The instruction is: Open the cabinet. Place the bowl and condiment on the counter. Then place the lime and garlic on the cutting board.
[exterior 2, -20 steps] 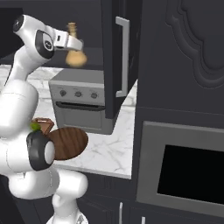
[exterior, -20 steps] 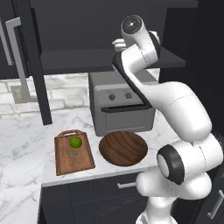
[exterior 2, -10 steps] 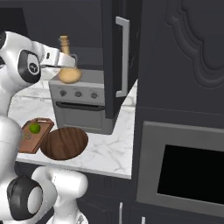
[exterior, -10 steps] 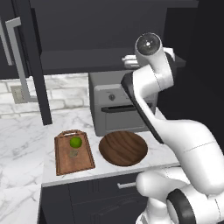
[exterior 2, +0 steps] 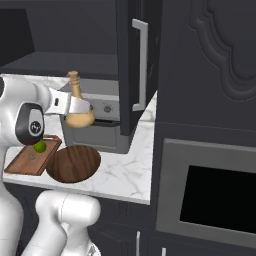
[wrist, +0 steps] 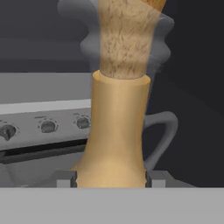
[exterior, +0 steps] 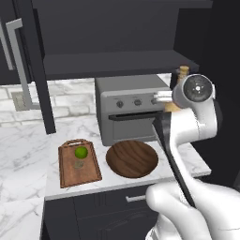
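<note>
On the left, a green lime (exterior: 81, 152) rests on the brown wooden cutting board (exterior: 78, 162); a round dark wooden bowl (exterior: 131, 159) sits beside it. At right, the two-finger gripper (exterior 2: 75, 108) is clamped on the tan, cork-stoppered, bulb-bodied condiment bottle (exterior 2: 78, 102), held upright above the counter, before the grey toaster oven (exterior: 131, 108).

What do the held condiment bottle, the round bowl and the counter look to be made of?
Condiment bottle: probably clear glass, tan contents showing through, with a speckled cork-like stopper. Bowl: dark brown wood with visible grain streaks. Counter: white marble-like stone with grey veining and a slight sheen.
</note>
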